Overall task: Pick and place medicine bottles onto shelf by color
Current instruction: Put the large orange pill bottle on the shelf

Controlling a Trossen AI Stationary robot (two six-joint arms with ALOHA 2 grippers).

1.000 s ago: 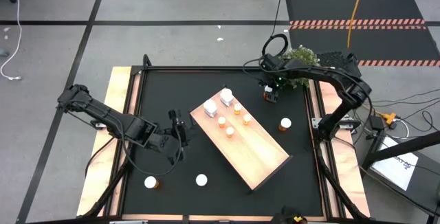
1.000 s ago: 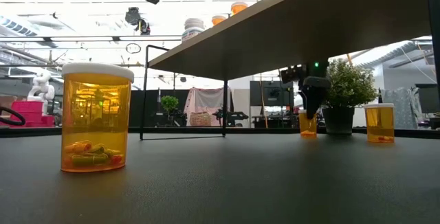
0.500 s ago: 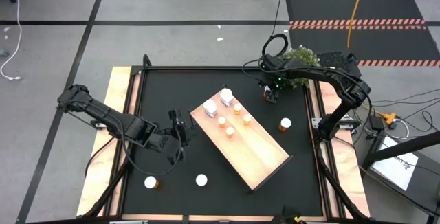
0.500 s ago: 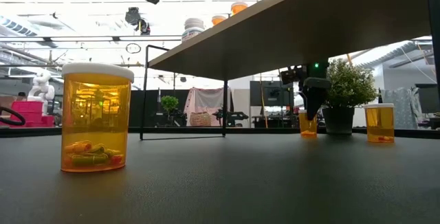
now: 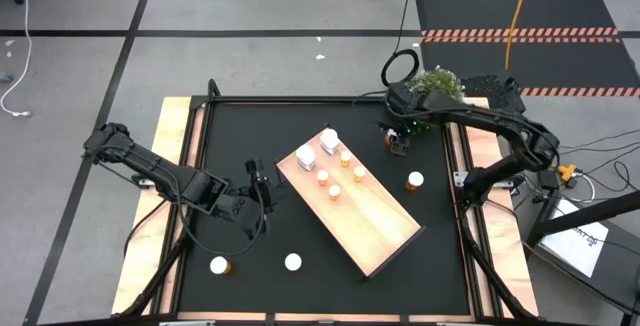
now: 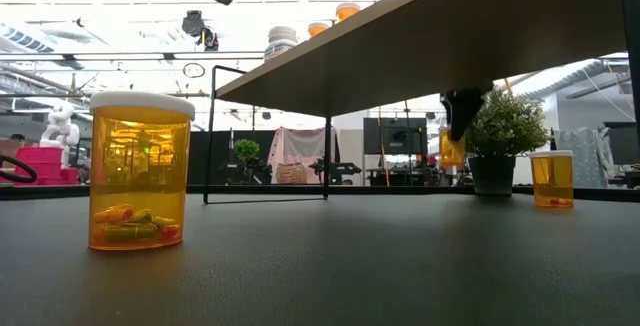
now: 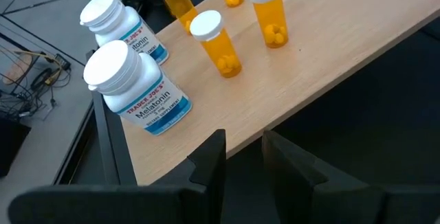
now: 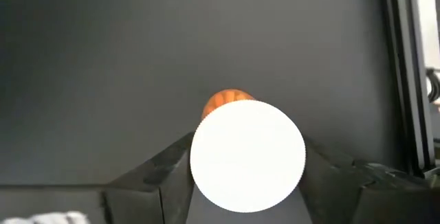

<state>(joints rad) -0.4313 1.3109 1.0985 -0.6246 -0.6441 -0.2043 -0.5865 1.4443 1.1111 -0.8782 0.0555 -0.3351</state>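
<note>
The shelf point(image 5: 385, 226), a pale wood board, lies slantwise in the middle of the table. On its far end stand two white bottles point(image 7: 130, 86) and several orange bottles point(image 7: 218, 44), all on their bases. My right gripper point(image 5: 398, 141), beyond the shelf's far right corner, is shut on an orange bottle point(image 6: 451, 148) with a white cap. My left gripper point(image 7: 244, 141) hangs at the shelf's left edge, a narrow gap between its fingers and nothing in it. Three more bottles stand on the black mat: point(image 5: 414, 180), point(image 5: 219, 265), point(image 5: 292, 262). My right gripper pinches the orange bottle just below its white cap point(image 8: 247, 157), one finger point(image 8: 172, 169) on each side. The fingers come from above, pointing steeply down. The bottle hangs upright below them, its base lifted clear of the mat.
A small potted plant point(image 5: 437, 88) stands at the table's far right corner, close behind my right gripper. A black frame rail point(image 5: 330, 99) runs along the far edge. An orange bottle stands on the mat between the shelf and the table's right edge.
My right gripper has risen with the orange bottle. The bottle stood on the mat before and now hangs clear of it, still upright. My left arm has kept still.
</note>
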